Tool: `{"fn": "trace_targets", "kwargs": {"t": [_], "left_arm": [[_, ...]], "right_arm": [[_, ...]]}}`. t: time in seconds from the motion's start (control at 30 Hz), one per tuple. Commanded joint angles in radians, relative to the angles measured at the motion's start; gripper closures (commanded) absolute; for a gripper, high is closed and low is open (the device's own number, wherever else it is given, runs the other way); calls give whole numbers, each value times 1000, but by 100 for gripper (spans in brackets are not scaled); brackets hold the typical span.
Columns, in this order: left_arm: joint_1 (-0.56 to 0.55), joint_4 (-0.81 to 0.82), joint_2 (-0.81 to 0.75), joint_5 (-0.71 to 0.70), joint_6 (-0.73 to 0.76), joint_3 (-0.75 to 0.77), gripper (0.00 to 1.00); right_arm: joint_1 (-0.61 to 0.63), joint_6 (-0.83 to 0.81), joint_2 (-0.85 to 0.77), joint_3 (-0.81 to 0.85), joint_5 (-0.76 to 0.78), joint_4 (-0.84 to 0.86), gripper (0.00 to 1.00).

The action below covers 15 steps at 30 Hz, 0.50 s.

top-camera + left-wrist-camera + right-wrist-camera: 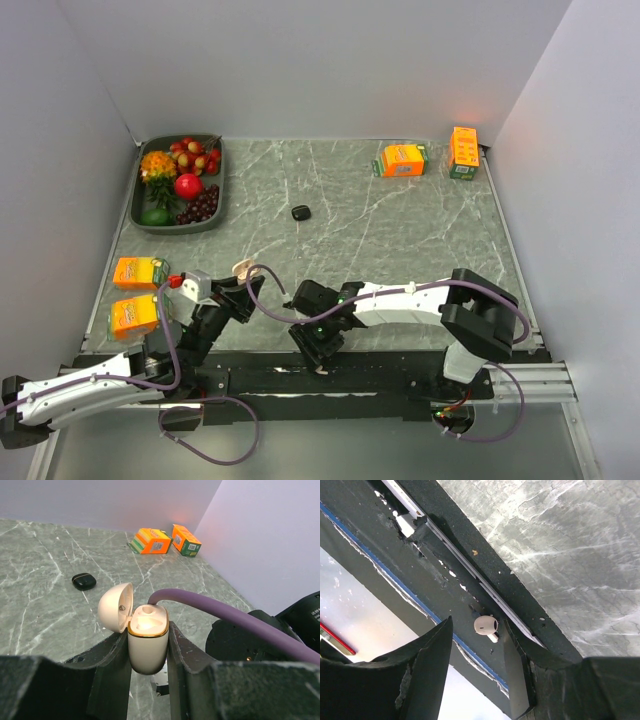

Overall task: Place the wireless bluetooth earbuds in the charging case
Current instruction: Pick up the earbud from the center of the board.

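Top view: the left claw (236, 280) hangs over the near part of the counter (420, 240), clamped on the white charging case (243, 267). The right claw (322, 348) points down just to its right, at the dark rail (400, 372) along the counter's near edge. The earbud can just be made out from here. A black closed case (300, 212) lies well beyond both claws.

Left wrist view: the jaws are pressed tight on the case body, which stands upright with its lid (116, 607) swung open to this claw's left. The one recess that shows looks empty. This view shows no earbud at all.

Right wrist view: here the white earbud (486, 626) appears clearly. It lies on the rail between the fingers (427, 665), closer to the right-hand one. The jaws stand about half apart and hold nothing.

To pick it up well, the claw should probably shift so the bud sits midway, then come down until the tips bracket the rounded head rather than the stem. It should close gently, since so small and smooth a piece could squirt sideways. The raised metal lip beside the right-hand finger may foul that finger.
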Motion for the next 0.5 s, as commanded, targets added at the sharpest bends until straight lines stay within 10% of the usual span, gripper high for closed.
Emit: {"fn": "trace_targets", "kwargs": {"t": [0.0,0.47], "left_arm": [[-1,28,11,8,-11,10,99],[-1,26,15,13,-12,12,99]], "right_arm": [[12,4,24,-13,6,18,50],[24,1,39,-34,-3,11,58]]}}
